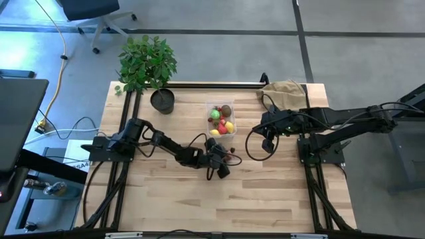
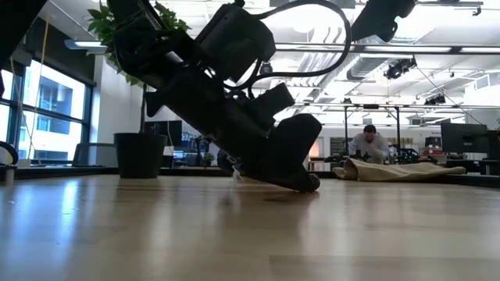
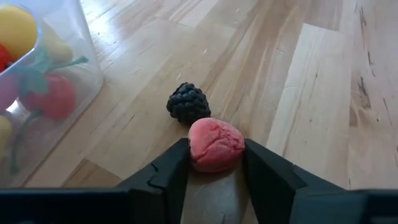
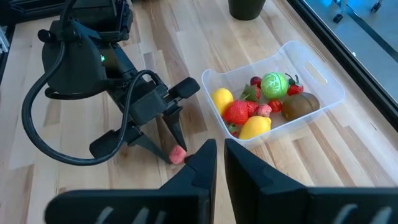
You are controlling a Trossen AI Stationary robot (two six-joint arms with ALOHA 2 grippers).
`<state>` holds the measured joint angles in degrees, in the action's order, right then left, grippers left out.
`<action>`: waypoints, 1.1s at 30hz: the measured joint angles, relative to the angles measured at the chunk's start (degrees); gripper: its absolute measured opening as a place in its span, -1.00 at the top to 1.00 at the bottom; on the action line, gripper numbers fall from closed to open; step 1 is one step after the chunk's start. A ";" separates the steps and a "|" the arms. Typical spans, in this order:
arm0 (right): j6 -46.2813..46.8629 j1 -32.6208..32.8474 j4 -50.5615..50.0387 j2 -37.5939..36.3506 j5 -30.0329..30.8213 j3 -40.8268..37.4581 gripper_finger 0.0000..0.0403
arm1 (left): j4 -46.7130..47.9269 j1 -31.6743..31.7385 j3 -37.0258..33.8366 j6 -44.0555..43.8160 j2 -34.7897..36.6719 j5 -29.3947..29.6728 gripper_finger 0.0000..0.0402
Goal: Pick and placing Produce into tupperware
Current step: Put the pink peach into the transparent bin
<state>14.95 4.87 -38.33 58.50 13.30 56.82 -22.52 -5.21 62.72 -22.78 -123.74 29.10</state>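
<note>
On the wooden table (image 1: pixel 199 199), near its middle, my left gripper (image 3: pixel 214 168) is lowered to the surface with its two fingers (image 3: pixel 171 171) pressed against either side of a pink-red berry (image 3: pixel 215 144). The jaws stand partly closed around the berry, which rests on the wood between them. A dark blackberry (image 3: pixel 188 103) lies just beyond the pink-red berry, touching it and outside my grip. The tupperware (image 4: pixel 311 74) sits close beside the left gripper, toward the table's far edge. It holds a green round piece (image 4: pixel 273 85), a brown kiwi-like piece (image 4: pixel 300 104), two yellow lemons (image 4: pixel 255 127), a strawberry (image 4: pixel 236 112) and smaller red berries. My right gripper (image 4: pixel 219 152) hangs above the table on the right side, fingers closed together and empty.
</note>
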 joint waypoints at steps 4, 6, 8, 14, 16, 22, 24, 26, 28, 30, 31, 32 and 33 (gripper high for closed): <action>-0.01 0.00 0.00 0.00 0.00 0.00 0.88 | -0.04 -0.02 0.00 -0.01 0.00 0.00 0.40; -0.01 0.02 0.00 0.00 0.00 0.00 0.88 | -0.04 -0.02 0.00 -0.13 0.00 0.00 0.42; -0.01 0.00 0.00 0.00 0.02 0.00 0.88 | -0.05 -0.04 0.00 -0.18 0.00 0.00 0.42; 0.00 0.01 0.00 0.00 0.00 0.00 0.88 | -0.09 -0.04 0.00 -0.18 0.00 0.00 0.41; -0.01 0.00 0.00 0.00 0.00 0.00 0.88 | -0.19 -0.09 0.00 -0.14 0.02 0.00 0.42; -0.01 0.01 0.00 0.00 0.00 0.00 0.88 | -1.61 -1.33 0.00 -0.01 0.09 1.10 0.44; 0.00 0.00 0.00 0.00 0.00 0.00 0.88 | -2.10 -1.85 0.00 -0.01 0.11 2.11 0.44; 0.00 0.01 0.00 0.00 0.00 0.00 0.88 | -3.16 -2.46 0.00 0.02 0.11 3.38 0.44; -0.01 0.02 0.00 0.00 0.00 0.00 0.88 | -4.69 -3.10 0.00 0.04 0.11 4.72 0.44; 0.01 0.00 0.00 0.00 0.02 0.00 0.88 | -6.29 -3.63 0.00 0.07 0.11 5.50 0.44; 0.00 0.00 0.00 0.00 0.00 0.00 0.88 | -7.26 -3.63 0.00 0.36 0.11 5.82 0.44; -0.01 0.01 0.00 0.00 0.00 0.00 0.88 | -8.11 -3.69 0.00 0.56 0.11 6.14 0.44; 0.00 0.00 0.00 0.00 0.00 0.00 0.88 | -8.64 -3.94 0.00 1.06 0.33 6.22 0.44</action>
<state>14.95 4.87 -38.33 58.50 13.30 56.82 -31.17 -9.16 62.72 -21.72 -123.41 35.33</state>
